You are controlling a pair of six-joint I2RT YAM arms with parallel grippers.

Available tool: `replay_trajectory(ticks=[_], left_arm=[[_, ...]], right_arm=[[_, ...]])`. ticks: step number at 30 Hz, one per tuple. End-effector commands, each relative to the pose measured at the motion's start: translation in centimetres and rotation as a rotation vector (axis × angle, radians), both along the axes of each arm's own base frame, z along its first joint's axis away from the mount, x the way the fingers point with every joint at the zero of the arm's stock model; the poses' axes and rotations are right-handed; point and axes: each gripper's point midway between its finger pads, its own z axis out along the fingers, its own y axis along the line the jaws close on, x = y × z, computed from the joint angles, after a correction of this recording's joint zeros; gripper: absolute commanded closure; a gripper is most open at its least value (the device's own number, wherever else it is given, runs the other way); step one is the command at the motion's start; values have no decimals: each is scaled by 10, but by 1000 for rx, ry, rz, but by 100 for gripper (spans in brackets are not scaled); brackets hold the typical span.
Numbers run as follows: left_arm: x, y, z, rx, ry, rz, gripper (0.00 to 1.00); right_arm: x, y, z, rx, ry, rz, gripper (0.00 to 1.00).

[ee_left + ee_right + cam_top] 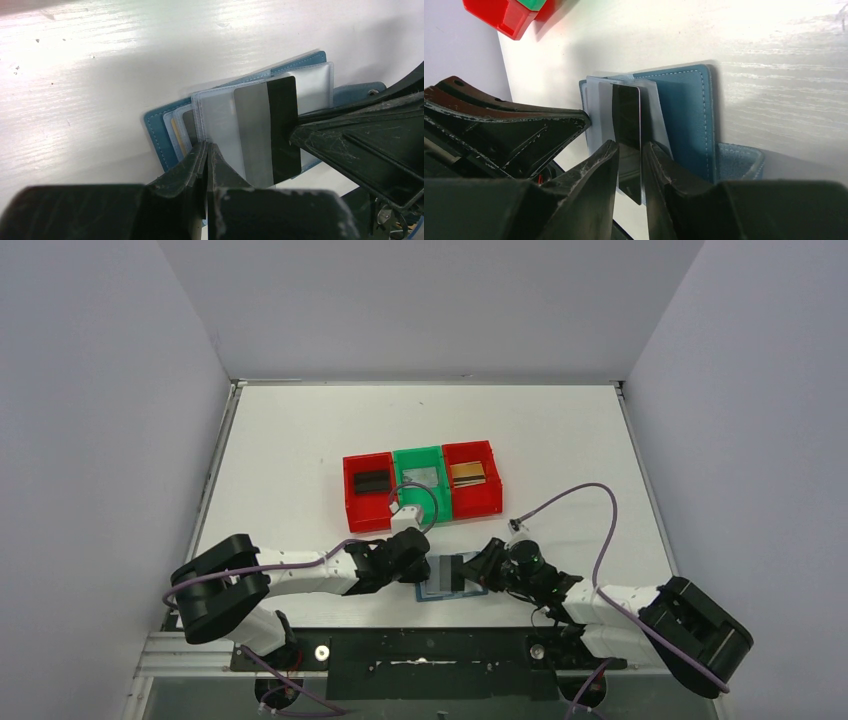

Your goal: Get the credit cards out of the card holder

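The teal-blue card holder (440, 590) lies open on the table between my two grippers, its clear pocket pages fanned up. My left gripper (206, 146) is shut on the edge of a clear pocket page (220, 120) of the card holder (155, 125). My right gripper (630, 146) is shut on a silver-grey card with a black stripe (626, 112), which sticks partly out of a pocket. That card also shows in the left wrist view (267, 130). More card edges (176, 134) sit in the lower pockets. The snap tab (739, 160) lies to the right.
Three bins stand in a row behind the grippers: a red one (350, 502) with a black card (371, 481), a green one (433, 506) with a silver-grey card (422, 476), a red one (492, 495) with a gold-brown card (467, 473). Grey walls enclose the table.
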Motion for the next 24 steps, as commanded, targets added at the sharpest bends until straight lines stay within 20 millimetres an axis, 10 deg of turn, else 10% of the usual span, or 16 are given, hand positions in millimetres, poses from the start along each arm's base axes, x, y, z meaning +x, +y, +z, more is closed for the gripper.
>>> replay_trajectory(ticks=[1, 7, 13, 24], left_arm=[[-16, 21, -24, 126, 69, -39, 100], [-14, 20, -22, 127, 61, -40, 100], [-14, 21, -24, 133, 60, -35, 100], [2, 38, -15, 164, 20, 33, 100]], right_arm=[[12, -2, 1, -3, -38, -39, 72], [7, -2, -12, -62, -18, 3, 70], [1, 0, -18, -81, -4, 60, 90], [19, -26, 17, -118, -122, -84, 100]])
